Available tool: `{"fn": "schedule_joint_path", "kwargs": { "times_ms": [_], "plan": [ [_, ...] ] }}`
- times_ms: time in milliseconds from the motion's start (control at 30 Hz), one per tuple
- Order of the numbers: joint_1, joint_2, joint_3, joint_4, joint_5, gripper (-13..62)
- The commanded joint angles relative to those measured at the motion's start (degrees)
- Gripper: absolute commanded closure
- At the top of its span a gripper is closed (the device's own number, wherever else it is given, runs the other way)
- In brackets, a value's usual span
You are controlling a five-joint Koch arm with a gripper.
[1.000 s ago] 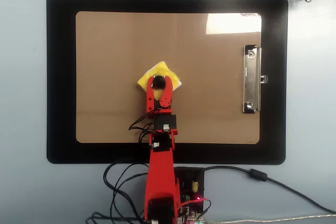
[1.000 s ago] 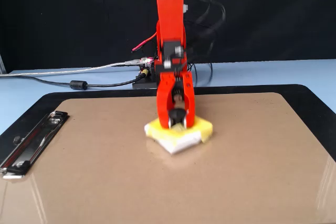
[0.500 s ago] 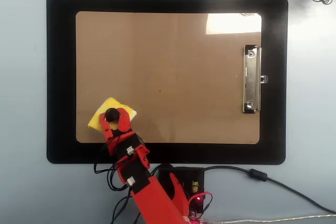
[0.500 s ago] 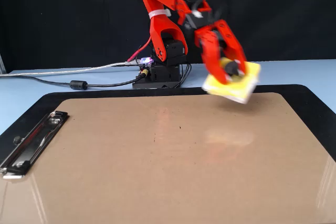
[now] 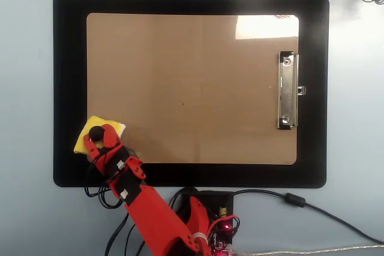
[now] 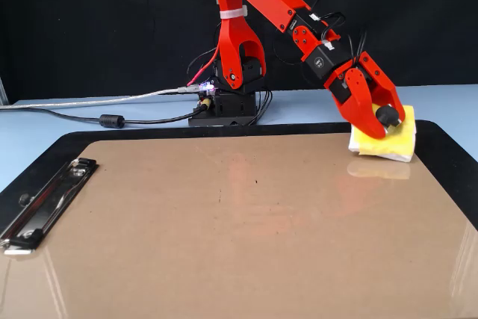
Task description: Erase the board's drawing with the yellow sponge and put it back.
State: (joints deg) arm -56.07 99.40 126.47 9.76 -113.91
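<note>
red gripper [image 5: 97, 138] [image 6: 379, 119] is clamping the round black knob [image 5: 95, 131] of the small square yellow sponge [image 5: 83, 141] [image 6: 396, 138] | sponge is sitting under the jaws, overlapping the corner of the large brown rectangular clipboard [image 5: 192, 88] [image 6: 224, 229] and the black mat [image 5: 69, 88] | faint marks [image 6: 219, 197] on the board are lying well apart from the gripper, toward the silver metal clip [image 5: 287, 90] [image 6: 45, 199]

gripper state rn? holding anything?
Gripper: shut on the yellow sponge by its black knob, at the board's corner.
</note>
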Motion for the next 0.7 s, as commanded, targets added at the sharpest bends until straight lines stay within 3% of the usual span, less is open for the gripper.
{"fn": "schedule_joint_path", "kwargs": {
  "times_ms": [0,100,167,367,467,667],
  "plan": [
    [-0.97,1.41,-2.99,-2.81,-1.05,50.2],
    [-1.58,1.41,-3.16,-2.9,-0.79,22.9],
    [-1.76,1.41,-2.99,-2.81,-0.79,16.3],
    [-1.93,2.37,-2.9,-2.37,-0.88,15.9],
    [-1.93,8.09,-2.81,-0.35,-1.14,16.0],
    [-0.7,27.77,-6.68,32.87,-0.97,16.2]
  ]
}}
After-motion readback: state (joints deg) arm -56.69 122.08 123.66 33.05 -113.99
